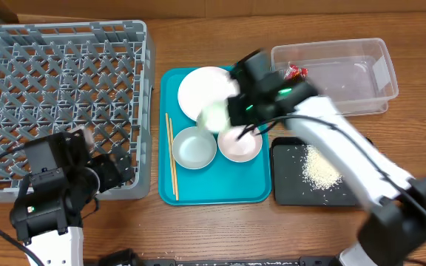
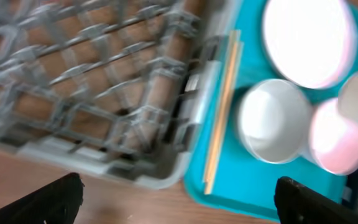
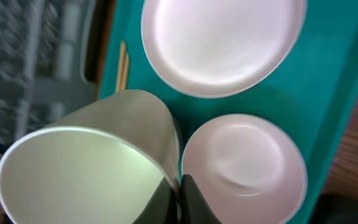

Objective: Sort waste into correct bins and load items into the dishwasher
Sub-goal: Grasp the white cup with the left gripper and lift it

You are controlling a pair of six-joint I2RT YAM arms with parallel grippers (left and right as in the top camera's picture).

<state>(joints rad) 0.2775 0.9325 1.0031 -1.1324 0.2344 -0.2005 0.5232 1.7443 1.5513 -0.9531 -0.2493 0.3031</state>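
A: Where is the grey bowl [image 3: 86, 158]?
B: In the right gripper [image 3: 180, 198]. The jaws are clenched on the bowl's rim wall, at the bottom edge of the wrist view. The bowl is tilted with its mouth toward the camera, and it's empty.
A: Is it lifted?
B: It looks clear of the teal tray [image 3: 328, 93]. The overhead view is blurred there, so the height can't be told.
A: What's around those jaws?
B: The pink bowl [image 3: 244, 168] sits on the tray just beside them, to the right, not touching the held bowl. The plate [image 3: 219, 43] is ahead of the jaws, also on the tray. The white bowl [image 1: 194, 148] is near the pink one, almost touching. The chopsticks [image 1: 171, 155] lie along the tray's left edge, past the held bowl.
A: And farther out?
B: The clear tub [image 1: 346, 55] is off to the right of the jaws, with the red wrapper [image 1: 296, 72] in its left end. The black tray [image 1: 287, 193] holding the rice [image 1: 320, 170] is behind the jaws, partly under the right arm.
A: The other arm?
B: The left gripper [image 2: 179, 199] has its jaws released and spread wide, with nothing between them. The near corner of the rack [image 2: 104, 93] is ahead and to their left. The chopsticks are ahead and to their right.
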